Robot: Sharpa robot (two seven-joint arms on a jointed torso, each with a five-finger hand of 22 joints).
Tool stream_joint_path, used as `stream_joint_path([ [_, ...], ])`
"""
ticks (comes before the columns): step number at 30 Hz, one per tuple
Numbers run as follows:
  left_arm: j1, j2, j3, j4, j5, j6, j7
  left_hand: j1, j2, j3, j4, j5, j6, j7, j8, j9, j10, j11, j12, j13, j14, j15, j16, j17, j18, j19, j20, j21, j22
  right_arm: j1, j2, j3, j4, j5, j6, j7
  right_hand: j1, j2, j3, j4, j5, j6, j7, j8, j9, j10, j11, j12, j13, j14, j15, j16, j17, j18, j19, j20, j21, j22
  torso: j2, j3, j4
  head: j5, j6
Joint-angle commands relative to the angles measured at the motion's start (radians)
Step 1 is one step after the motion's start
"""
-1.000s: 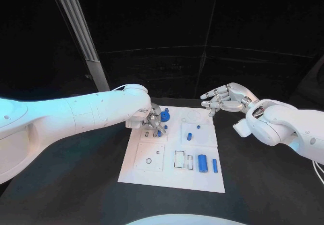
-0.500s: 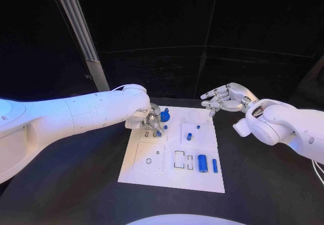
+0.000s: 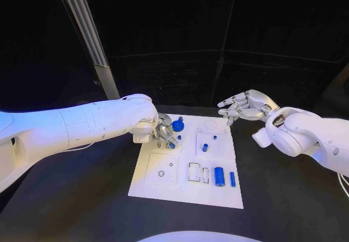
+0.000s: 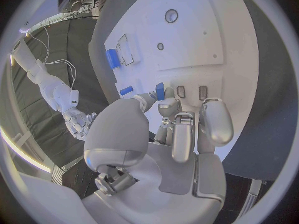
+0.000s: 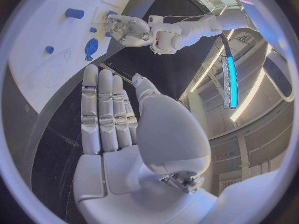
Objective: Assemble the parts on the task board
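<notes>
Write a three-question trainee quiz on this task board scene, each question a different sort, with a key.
1. True or false: the right robot hand rests on the task board.
2. Which robot hand pinches a small blue part? A) left robot hand B) right robot hand C) neither
3. Fill in: the large blue cylinder lies on the board's ____ half, nearer the robot's body or farther from it?

Key: 1 false, it hovers open beyond the board's far right corner; 2 A; 3 nearer.

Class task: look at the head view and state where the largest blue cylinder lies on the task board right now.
The largest blue cylinder lies flat near the task board's near right corner, between a white rectangular piece and a thinner blue bar.
</notes>
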Motion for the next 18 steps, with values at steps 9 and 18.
stream_joint_path([
  [9,-0.004,-0.055,0.0,0.075,0.011,-0.191,0.034,-0.015,-0.013,0.179,-0.17,-0.002,-0.001,-0.006,0.011,0.007,0.026,-0.005,0.021,0.021,0.104,0.002,0.003,0.263,-0.002,0.015,0.002,0.007,0.02,0.002,-0.001,0.0,-0.009,-0.001,0.009,-0.002,0.004,0.007,-0.007,0.003,0.005,-0.009,0.004,0.005,0.0,-0.01,0.003,0.004,0.004,-0.012,0.003,0.007,0.002,0.0,-0.008,0.0,0.001,0.002,0.001,0.0013,-0.0004,0.014,0.0],
  [18,-0.029,-0.091,-0.001,0.114,-0.106,-0.353,0.067,-0.022,-0.026,0.184,-0.171,-0.002,0.007,-0.01,0.017,0.011,0.044,-0.009,0.037,0.038,0.104,0.0,0.003,0.263,-0.006,0.027,0.0,0.02,0.043,0.002,0.0,0.0,-0.015,-0.006,0.007,-0.002,0.003,0.008,-0.007,0.005,0.005,-0.009,0.004,0.006,0.001,-0.01,0.003,0.005,0.005,-0.013,0.004,0.008,0.003,0.0,-0.009,0.0,0.001,0.002,-0.004,0.006,0.0061,0.011,-0.002],
])
